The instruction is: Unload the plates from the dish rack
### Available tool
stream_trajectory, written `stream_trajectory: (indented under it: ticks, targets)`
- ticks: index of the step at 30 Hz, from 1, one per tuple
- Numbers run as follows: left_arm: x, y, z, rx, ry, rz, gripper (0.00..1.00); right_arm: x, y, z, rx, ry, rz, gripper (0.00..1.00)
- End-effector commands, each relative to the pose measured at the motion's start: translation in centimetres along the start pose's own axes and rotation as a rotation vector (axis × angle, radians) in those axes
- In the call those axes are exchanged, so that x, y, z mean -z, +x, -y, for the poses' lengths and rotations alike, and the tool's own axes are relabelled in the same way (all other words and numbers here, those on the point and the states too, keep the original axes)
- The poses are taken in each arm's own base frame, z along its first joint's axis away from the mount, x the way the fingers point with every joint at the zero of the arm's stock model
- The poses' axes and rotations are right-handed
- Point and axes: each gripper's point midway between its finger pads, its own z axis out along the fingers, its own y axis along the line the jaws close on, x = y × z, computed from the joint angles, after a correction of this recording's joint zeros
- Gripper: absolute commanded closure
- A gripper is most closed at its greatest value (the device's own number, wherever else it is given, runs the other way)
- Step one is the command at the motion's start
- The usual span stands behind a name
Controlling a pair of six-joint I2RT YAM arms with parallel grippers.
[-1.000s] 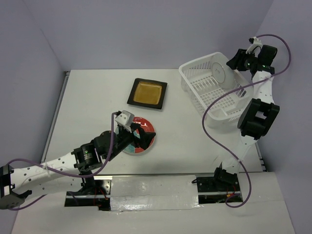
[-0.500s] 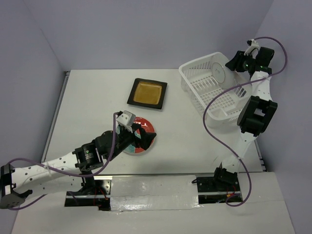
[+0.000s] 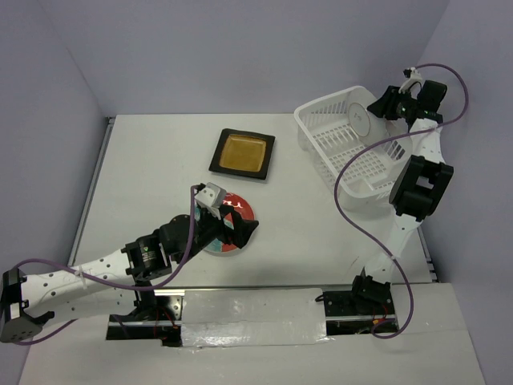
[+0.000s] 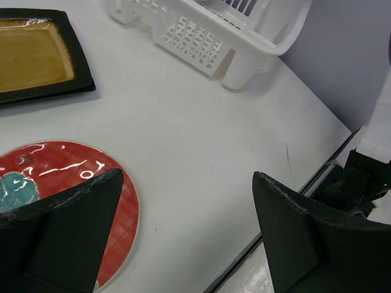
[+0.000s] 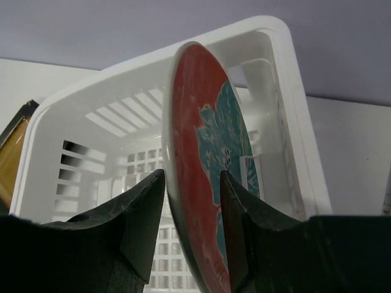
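The right gripper (image 5: 191, 178) is closing on the upright round plate (image 5: 204, 140) in the dish rack (image 5: 85, 91), while the left gripper (image 4: 186, 177) hangs with its jaws wide apart over the counter (image 4: 201, 122).

Surface (image 3: 288, 188): left free between amber plate (image 3: 243, 154) and dish rack (image 3: 325, 136).
Rack interior: narrowed by upright round plate (image 3: 362, 120), apparently by pegs (image 3: 343, 147) too.
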Motion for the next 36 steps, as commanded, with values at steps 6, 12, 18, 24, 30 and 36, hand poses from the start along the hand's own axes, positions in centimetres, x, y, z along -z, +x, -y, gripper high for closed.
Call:
stream_trajectory:
  ticks: [6,12,18,24,30,36]
  targets:
    - [0.0,-2.8,1.2,0.031,0.028,0.064,0.0,-0.2,-2.0,-0.6,0.032,-0.022,0.078,0.67]
    - [-0.2,-2.6,0.9,0.026,0.011,0.062,0.0,-0.1,-2.4,-1.1,0.047,-0.043,0.1,0.82]
    - [-0.2,-2.7,1.1,0.031,0.02,0.06,0.01,0.6,-3.9,-2.5,0.12,-0.075,0.144,0.97]
    - [-0.2,-2.7,0.8,0.026,0.005,0.064,0.0,1.2,-4.5,-3.2,0.189,-0.086,0.198,1.0]
    - [-0.4,-2.7,1.1,0.027,0.013,0.059,0.0,2.2,-7.2,-4.4,0.232,-0.079,0.24,1.0]
    - [-0.6,-2.4,1.1,0.023,0.011,0.05,0.0,3.2,-8.1,-5.3,0.266,-0.08,0.282,1.0]
